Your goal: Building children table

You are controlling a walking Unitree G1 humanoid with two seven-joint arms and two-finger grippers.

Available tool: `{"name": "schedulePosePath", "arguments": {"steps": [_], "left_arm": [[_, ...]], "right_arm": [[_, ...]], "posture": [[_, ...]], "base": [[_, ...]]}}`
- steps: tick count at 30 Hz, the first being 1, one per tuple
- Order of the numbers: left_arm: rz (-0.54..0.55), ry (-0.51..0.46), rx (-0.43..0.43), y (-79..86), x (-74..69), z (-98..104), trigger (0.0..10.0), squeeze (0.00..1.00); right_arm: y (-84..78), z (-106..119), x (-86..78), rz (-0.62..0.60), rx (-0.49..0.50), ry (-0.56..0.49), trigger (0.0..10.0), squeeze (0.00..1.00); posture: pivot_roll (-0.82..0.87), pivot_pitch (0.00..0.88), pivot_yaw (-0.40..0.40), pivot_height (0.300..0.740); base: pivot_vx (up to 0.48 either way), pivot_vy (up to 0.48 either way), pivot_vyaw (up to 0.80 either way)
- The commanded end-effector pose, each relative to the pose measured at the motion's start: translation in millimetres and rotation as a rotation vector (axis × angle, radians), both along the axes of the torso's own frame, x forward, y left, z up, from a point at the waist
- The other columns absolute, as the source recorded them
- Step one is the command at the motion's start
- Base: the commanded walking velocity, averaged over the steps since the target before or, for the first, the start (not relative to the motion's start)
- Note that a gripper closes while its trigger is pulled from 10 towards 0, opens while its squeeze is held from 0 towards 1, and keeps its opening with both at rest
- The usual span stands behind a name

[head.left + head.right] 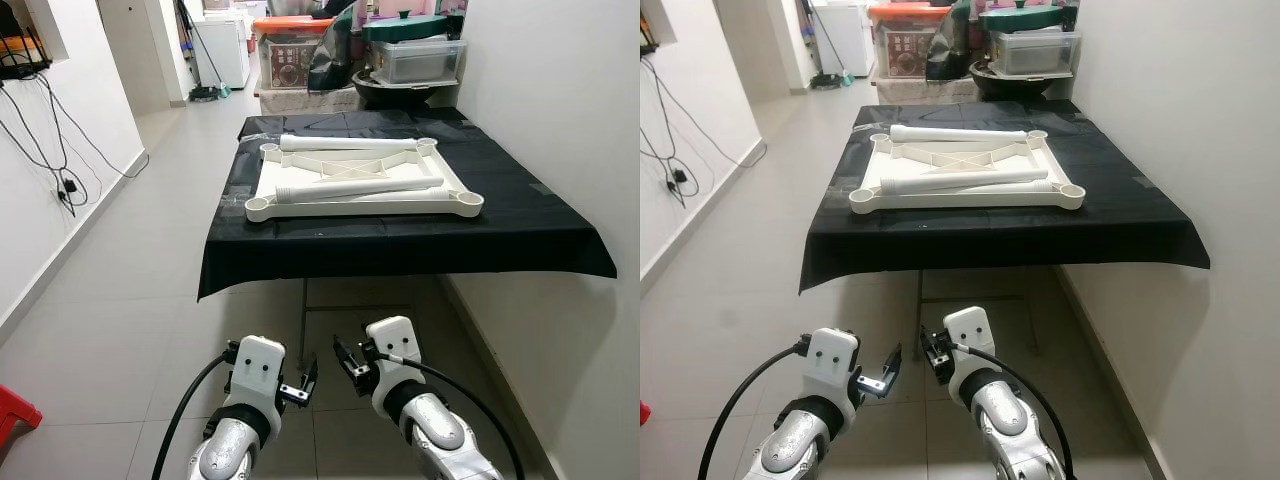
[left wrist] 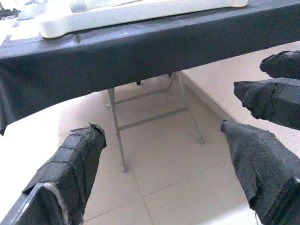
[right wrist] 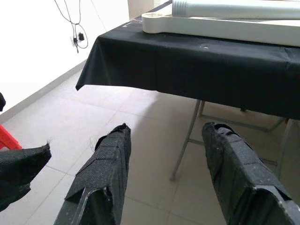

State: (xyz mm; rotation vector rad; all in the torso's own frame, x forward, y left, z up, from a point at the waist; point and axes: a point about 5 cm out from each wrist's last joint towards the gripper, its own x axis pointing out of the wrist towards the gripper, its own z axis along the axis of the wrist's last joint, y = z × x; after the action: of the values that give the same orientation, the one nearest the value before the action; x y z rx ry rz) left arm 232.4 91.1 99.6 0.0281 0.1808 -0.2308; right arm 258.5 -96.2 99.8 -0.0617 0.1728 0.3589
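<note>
**Assembly not started: parts laid out, both arms still empty**

From my station I judge the build has barely begun. The cream-white moulded plastic children's table top (image 1: 364, 204) lies upside down on the black-cloth-covered tabletop (image 1: 520, 225), its round corner sockets facing up and a cross-brace of ribs showing inside the frame. Three smooth white cylindrical plastic legs lie loose on it: the near leg (image 1: 358, 187) rests aslant across the frame, the far leg (image 1: 355, 143) lies along the back edge. No leg stands in a socket, so all the fitting is left; I see only three legs and cannot say where any others are.

The left gripper (image 1: 297, 392) and right gripper (image 1: 349, 363) hang close together in front of the tabletop's front edge, over pale glossy floor tiles (image 1: 120, 330). Both are spread open and empty; the wrist views show their fingers (image 3: 105, 176) wrapped in coarse black fabric. The cloth looks matte and drapes loosely, over what seems to be a grey metal folding frame (image 2: 117, 140).
</note>
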Motion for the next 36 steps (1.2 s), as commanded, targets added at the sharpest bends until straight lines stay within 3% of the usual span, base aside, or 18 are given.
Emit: {"name": "schedulePosePath", "arguments": {"steps": [1,12,18,24,36], "left_arm": [[0.085,0.029,0.025,5.1,23.0,-7.2,10.0,0.00],[0.105,-0.005,0.023,7.5,21.5,-1.9,10.0,0.00],[0.156,-0.132,0.026,14.8,20.3,13.3,10.0,0.00],[0.156,-0.184,0.051,12.0,21.5,18.3,10.0,0.00],[0.138,-0.203,0.039,8.8,23.1,18.6,10.0,0.00]], "right_arm": [[5.0,-14.7,12.6,-0.121,-0.057,0.086,10.0,0.00],[-3.1,-6.6,13.7,-0.176,-0.026,0.040,10.0,0.00],[-18.6,12.0,14.9,-0.289,0.019,-0.108,10.0,0.00],[-7.4,24.9,12.7,-0.203,0.072,-0.197,10.0,0.00],[-7.6,21.8,14.9,-0.214,0.069,-0.196,10.0,0.00]], "posture": [[0.02,0.000,0.012,0.740],[0.02,0.000,0.006,0.740],[0.03,0.000,0.005,0.740],[0.04,0.000,-0.008,0.740],[0.03,0.000,-0.005,0.740]], "base": [[0.000,0.000,0.00],[0.000,0.000,0.00],[0.000,0.000,0.00],[0.000,0.000,0.00],[0.000,0.000,0.00]]}}
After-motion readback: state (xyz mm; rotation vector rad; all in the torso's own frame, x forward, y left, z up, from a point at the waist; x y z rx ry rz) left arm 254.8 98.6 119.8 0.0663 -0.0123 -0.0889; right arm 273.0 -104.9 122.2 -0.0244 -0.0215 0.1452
